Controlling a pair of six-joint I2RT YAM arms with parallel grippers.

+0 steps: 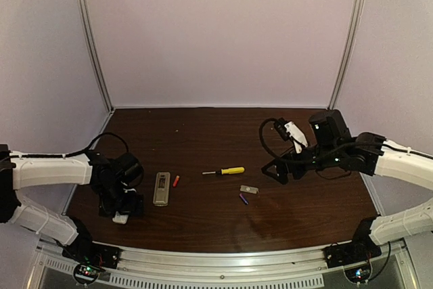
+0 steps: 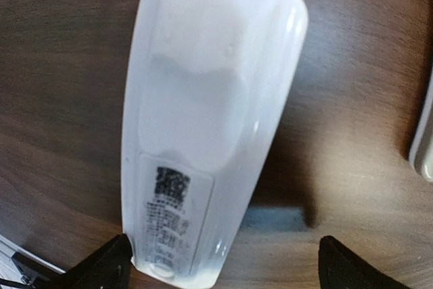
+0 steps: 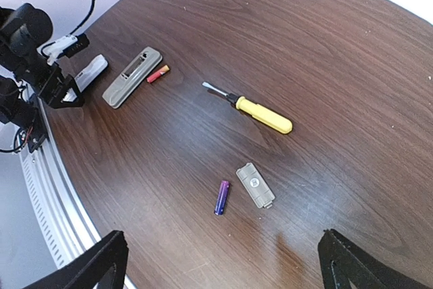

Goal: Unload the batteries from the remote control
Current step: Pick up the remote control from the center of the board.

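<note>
Dark woodgrain table (image 1: 203, 140); left pincer (image 2: 226, 269) gapes empty over glossy white remote (image 2: 203, 99); right pincer (image 3: 223, 262) wide open, empty.

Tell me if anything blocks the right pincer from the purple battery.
Nothing visible does. Bare table lies between the open right pincer and the purple battery; the grey cover plate sits just beside it, apart.

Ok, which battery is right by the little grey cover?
The purple battery, lying beside the grey cover plate. The red battery is far off, next to the grey remote instead.
</note>
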